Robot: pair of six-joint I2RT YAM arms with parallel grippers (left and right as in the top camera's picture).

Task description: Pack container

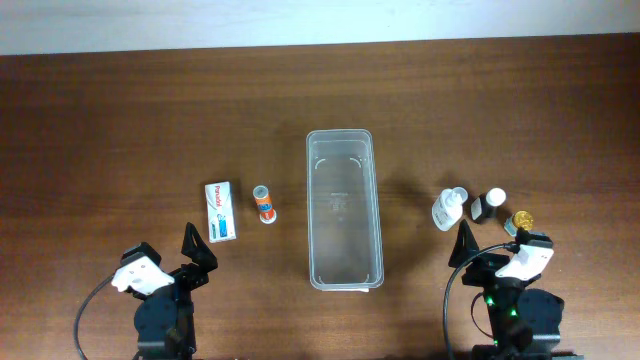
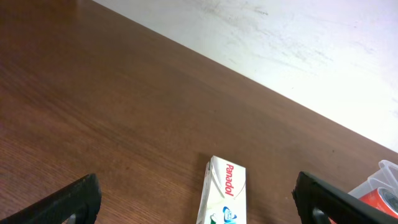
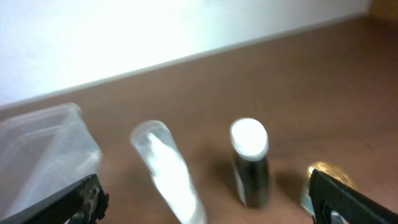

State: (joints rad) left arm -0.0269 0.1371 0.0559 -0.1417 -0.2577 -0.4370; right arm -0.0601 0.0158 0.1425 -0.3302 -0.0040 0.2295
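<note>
The clear plastic container (image 1: 344, 210) lies lengthwise at the table's middle, empty. Left of it lie a small orange-capped bottle (image 1: 265, 204) and a white medicine box (image 1: 221, 211) with blue print, also in the left wrist view (image 2: 224, 193). Right of it are a white bottle (image 1: 449, 208), a dark bottle with white cap (image 1: 488, 204) and a gold-capped item (image 1: 521, 219). My left gripper (image 1: 199, 246) is open, just short of the box. My right gripper (image 1: 480, 243) is open, just short of the white bottle (image 3: 171, 171) and dark bottle (image 3: 250, 163).
The dark wooden table (image 1: 120, 130) ends at a white wall along the far edge. The container's corner shows at the left of the right wrist view (image 3: 43, 149) and the orange-capped bottle at the right edge of the left wrist view (image 2: 379, 199).
</note>
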